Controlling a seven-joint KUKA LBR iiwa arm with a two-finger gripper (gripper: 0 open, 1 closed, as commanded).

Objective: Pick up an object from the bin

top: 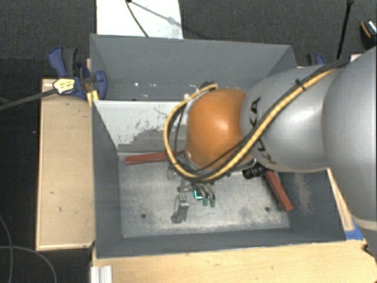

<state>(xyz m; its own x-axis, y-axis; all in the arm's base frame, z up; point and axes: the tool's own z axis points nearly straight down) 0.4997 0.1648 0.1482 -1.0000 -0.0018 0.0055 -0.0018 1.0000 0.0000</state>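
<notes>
From the overhead camera I see the gripper (199,196) low over the middle of the bin (106,175) floor, under the orange cover (215,128); apart or together, I cannot tell; a small grey piece (179,210) lies just beside it, on its left; a reddish-brown stick (146,157) lies along the back wall, a second stick (278,191) to the right.

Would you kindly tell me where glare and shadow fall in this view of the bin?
Camera view: glare brightens the silver arm, with a softer sheen on its orange cover; shadow under the arm darkens the bin floor by the gripper and the right reddish bar.
</notes>
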